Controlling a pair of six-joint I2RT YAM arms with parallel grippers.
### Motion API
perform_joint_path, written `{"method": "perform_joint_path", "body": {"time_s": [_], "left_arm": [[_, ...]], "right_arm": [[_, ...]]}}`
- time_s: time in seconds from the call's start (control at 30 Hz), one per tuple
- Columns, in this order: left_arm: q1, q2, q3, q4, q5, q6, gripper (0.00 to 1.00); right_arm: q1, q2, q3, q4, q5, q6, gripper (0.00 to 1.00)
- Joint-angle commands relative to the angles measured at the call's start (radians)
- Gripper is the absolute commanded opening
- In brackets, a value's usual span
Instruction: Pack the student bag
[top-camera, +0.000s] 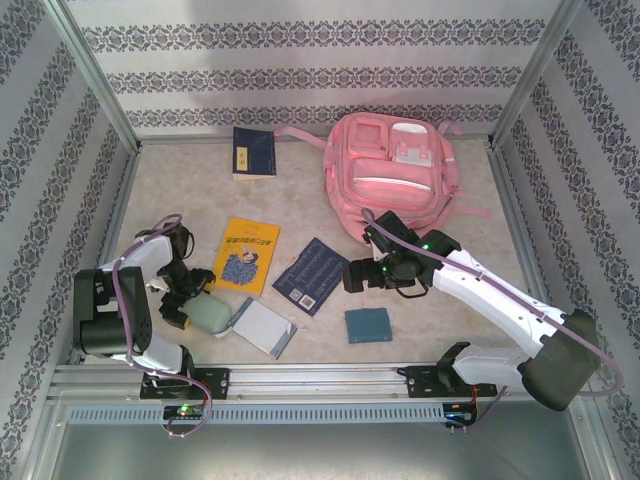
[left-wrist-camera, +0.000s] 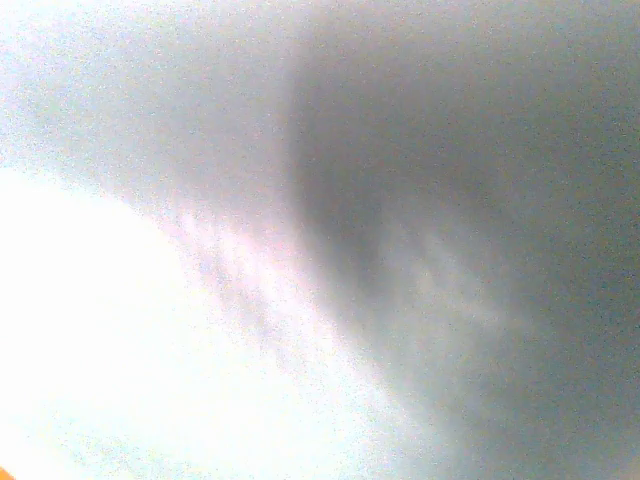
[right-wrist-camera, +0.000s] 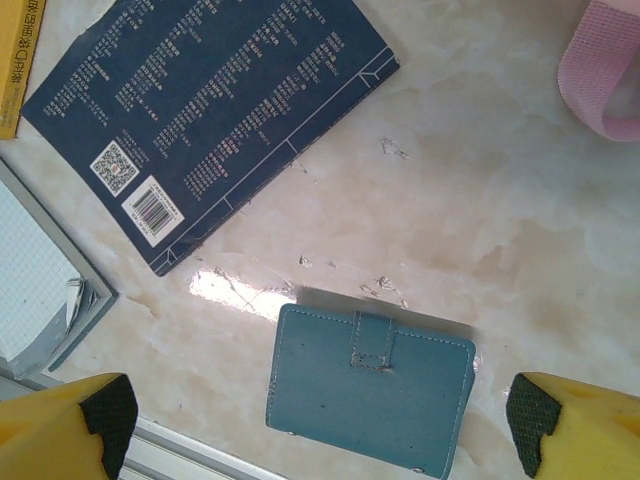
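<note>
Student bag (top-camera: 390, 170) is lying flat at the far side of the surface (top-camera: 480, 300), front pockets facing up, zips closed as far as I can tell.

Right arm is reaching from its base up and leftward, with the white forearm running diagonally toward the bag and the wrist sitting just off the bag's near edge. Right tool (top-camera: 356, 277) is pointing down. In the wrist view the right tool (right-wrist-camera: 320, 415) is standing released, yellow fingers (right-wrist-camera: 60, 425) spread wide and gripping nothing. It's hovering over a teal wallet (right-wrist-camera: 370, 385) lying nearward of the bag (top-camera: 368, 326). A navy book (right-wrist-camera: 210, 110) is lying near-left of the bag, apart from the wallet.

Left arm is folded tight over its base, well to the near-left of the bag, wrist bent downward. Left tool (top-camera: 186, 298) is sitting against a pale green item (top-camera: 210, 316). The jaws are spread wide, and I can't tell whether they're touching it. Left wrist view is blurred out.

A yellow book (top-camera: 247, 256) and a grey notebook (top-camera: 262, 327) are lying near-left of the bag too. A second navy book (top-camera: 254, 152) is lying just left of the bag.
</note>
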Motion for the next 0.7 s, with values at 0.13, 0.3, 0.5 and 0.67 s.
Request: {"method": "perform_joint_path", "body": {"time_s": [0.13, 0.3, 0.5, 0.67], "left_arm": [[0.014, -0.113, 0.06, -0.041, 0.019, -0.002, 0.98], [0.011, -0.219, 0.083, -0.067, 0.078, -0.042, 0.91], [-0.018, -0.242, 0.117, -0.081, 0.111, -0.044, 0.86], [-0.018, -0.228, 0.134, -0.183, 0.026, 0.017, 1.0]], "right_arm": [[-0.003, -0.007, -0.001, -0.015, -0.004, 0.022, 0.95], [-0.003, -0.013, 0.038, -0.038, 0.006, 0.007, 0.96], [-0.005, 0.017, 0.106, -0.051, -0.016, -0.028, 0.96], [-0.005, 0.035, 0.12, -0.058, -0.029, -0.033, 0.95]]}}
